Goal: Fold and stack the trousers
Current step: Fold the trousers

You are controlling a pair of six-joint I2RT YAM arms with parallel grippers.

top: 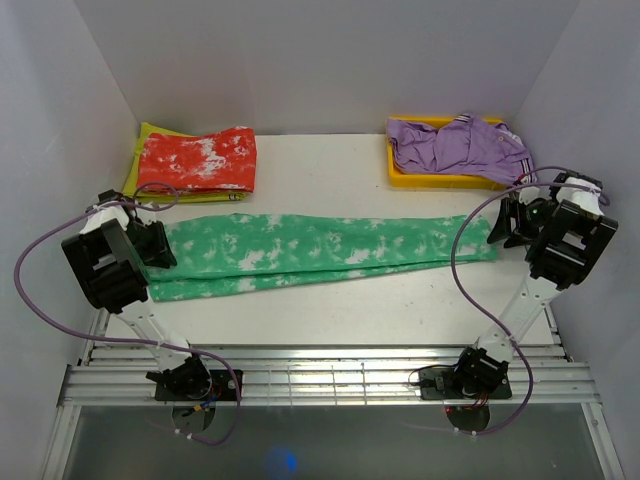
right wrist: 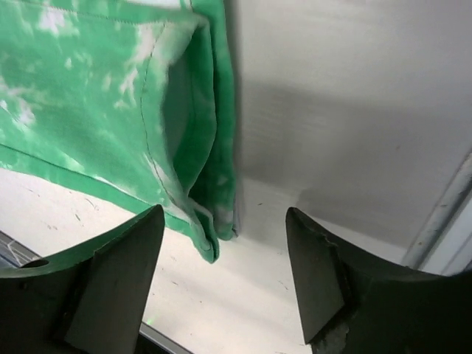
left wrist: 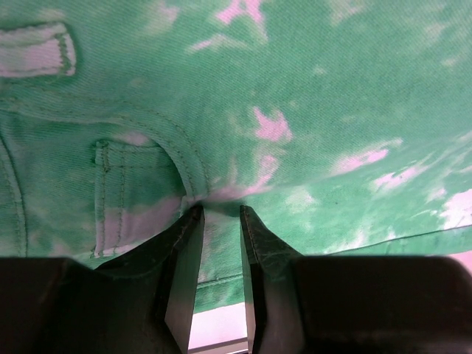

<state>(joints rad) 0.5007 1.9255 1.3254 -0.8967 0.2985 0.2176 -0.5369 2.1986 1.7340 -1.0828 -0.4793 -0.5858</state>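
Note:
The green tie-dye trousers (top: 320,250) lie flat across the table, legs laid together, waist at the left and hems at the right. My left gripper (top: 165,245) is at the waist end. In the left wrist view its fingertips (left wrist: 221,210) stand apart just over the trousers (left wrist: 332,96) beside a pocket seam. My right gripper (top: 500,228) hovers at the hem end. In the right wrist view it (right wrist: 225,212) stands wide open, holding nothing, with the hem corner of the trousers (right wrist: 88,110) lying on the table just ahead of its left finger.
A red-and-white folded garment (top: 198,160) rests on a yellow one (top: 150,135) at the back left. A yellow tray (top: 400,177) holding a purple garment (top: 460,145) sits at the back right. Grey walls close in on both sides. A metal rail (top: 320,375) runs along the near edge.

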